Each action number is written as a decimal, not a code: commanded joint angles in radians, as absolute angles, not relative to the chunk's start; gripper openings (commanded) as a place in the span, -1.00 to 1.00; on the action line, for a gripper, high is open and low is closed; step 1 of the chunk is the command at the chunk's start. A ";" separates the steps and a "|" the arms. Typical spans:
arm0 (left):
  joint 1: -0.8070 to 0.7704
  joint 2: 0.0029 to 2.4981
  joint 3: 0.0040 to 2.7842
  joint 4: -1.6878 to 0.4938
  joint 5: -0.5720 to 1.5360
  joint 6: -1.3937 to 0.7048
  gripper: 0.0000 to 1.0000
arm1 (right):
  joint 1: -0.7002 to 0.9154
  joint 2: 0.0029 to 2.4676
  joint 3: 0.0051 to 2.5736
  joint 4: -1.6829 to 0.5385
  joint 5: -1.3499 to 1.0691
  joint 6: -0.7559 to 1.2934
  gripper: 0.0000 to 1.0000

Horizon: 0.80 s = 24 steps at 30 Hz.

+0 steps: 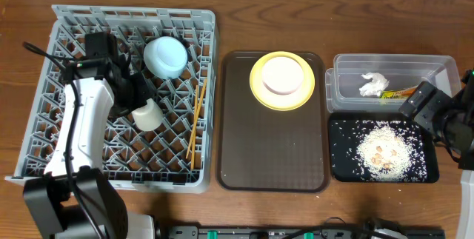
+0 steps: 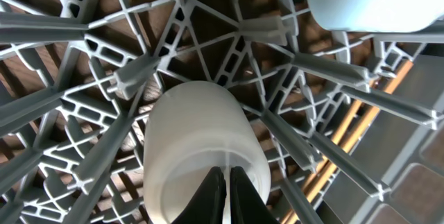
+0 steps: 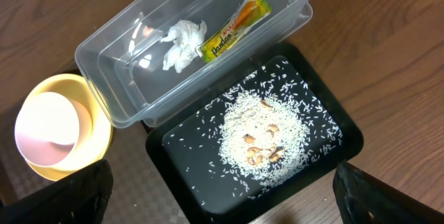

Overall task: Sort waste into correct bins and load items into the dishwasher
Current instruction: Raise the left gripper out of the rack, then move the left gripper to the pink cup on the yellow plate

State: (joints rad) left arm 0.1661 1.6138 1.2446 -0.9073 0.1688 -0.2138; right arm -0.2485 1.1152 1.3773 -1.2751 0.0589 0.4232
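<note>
Looked like robot test bench staged as canteen dishwashing station: wooden tabletop (image 1: 296,17), grey dish rack (image 1: 170,132), brown serving tray (image 1: 266,150), clear container (image 1: 392,65), black tray (image 1: 341,169), cabled robot arm (image 1: 78,120).

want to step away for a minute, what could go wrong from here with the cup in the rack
The left gripper pinches the white cup by a thin edge, tilted among the dish rack pegs: it may slip or roll on release. The chopsticks lie close; withdrawing could knock them.
</note>
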 commanded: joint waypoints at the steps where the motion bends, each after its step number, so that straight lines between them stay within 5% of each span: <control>1: 0.164 1.687 1.223 -0.918 0.114 -0.223 -0.85 | -0.248 1.113 1.381 -1.276 0.059 0.410 0.99; 8: 0.164 1.636 1.251 -0.918 0.115 -0.263 -0.84 | -0.248 1.113 1.381 -1.276 0.059 0.410 0.99; 14: 0.164 1.468 1.289 -0.916 0.115 -0.345 -0.45 | -0.248 1.113 1.381 -1.276 0.059 0.410 0.99; 20: 0.112 1.300 1.289 -0.902 0.202 -0.377 0.15 | -0.248 1.113 1.381 -1.276 0.059 0.410 0.99; 24: 0.029 1.266 1.292 -0.890 0.225 -0.419 0.22 | -0.248 1.113 1.381 -1.276 0.059 0.410 0.98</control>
